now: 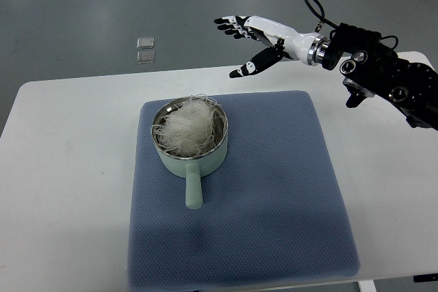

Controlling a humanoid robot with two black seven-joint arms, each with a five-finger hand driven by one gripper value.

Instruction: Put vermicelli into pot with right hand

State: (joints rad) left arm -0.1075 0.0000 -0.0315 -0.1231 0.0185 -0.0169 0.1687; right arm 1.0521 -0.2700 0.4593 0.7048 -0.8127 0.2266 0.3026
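My right hand (250, 39) hangs empty, fingers spread, above the table's (61, 169) far edge. The vermicelli (188, 126) sits in the mint-green pot (193, 162), below and left of it.

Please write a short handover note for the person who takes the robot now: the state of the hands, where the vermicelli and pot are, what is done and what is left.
Right hand: open, empty, raised beyond the far edge of the table, up and right of the pot.
Left hand: not in view.
Pot: pale green, on the blue mat, handle pointing toward the robot.
Vermicelli: a white bundle piled inside the pot, a few strands over the rim.
Done: the vermicelli is in the pot.
Left: nothing seems left except bringing the arm back to rest.
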